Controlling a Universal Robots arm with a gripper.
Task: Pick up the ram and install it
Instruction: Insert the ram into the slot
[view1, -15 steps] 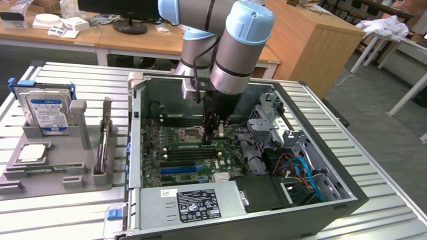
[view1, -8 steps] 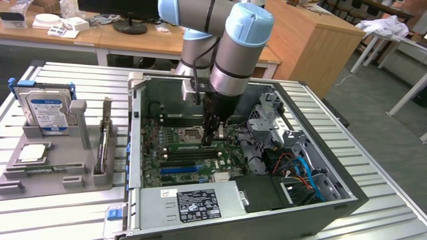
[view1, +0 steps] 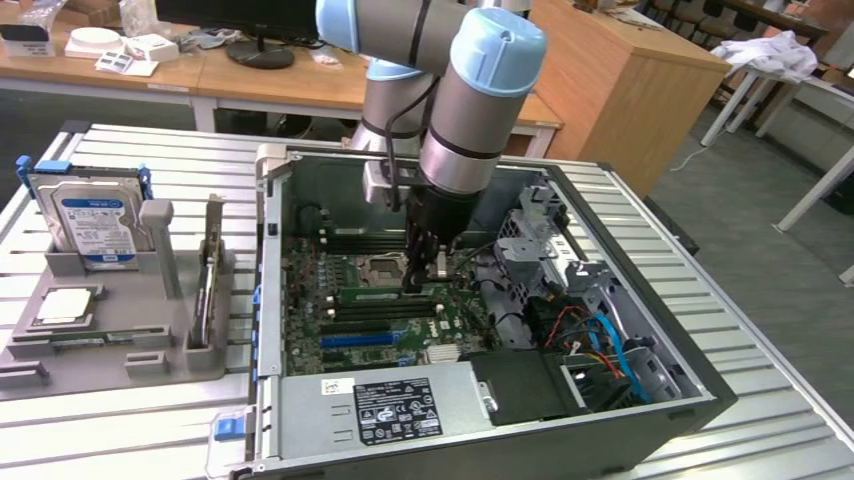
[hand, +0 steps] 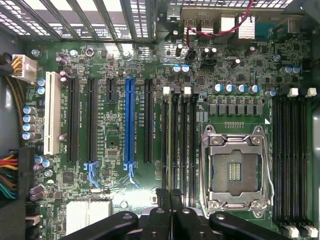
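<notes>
Gripper (hand: 170, 197), jaws closed on nothing, is being held at one end of the ram (view1: 383, 294), which is standing in a motherboard (hand: 112, 140) memory slot. Seating is judged in progress; straight, even downward pressure is being called for.

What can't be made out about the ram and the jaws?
Exterior view: the grey robot arm hides where the jaws meet the long green ram stick; gripped or only pressed, unclear.
Wrist view: seen from straight above the black memory slots, the stick's seating cannot be judged.
Exterior view: the hard drive's blue label is too small to read.
</notes>
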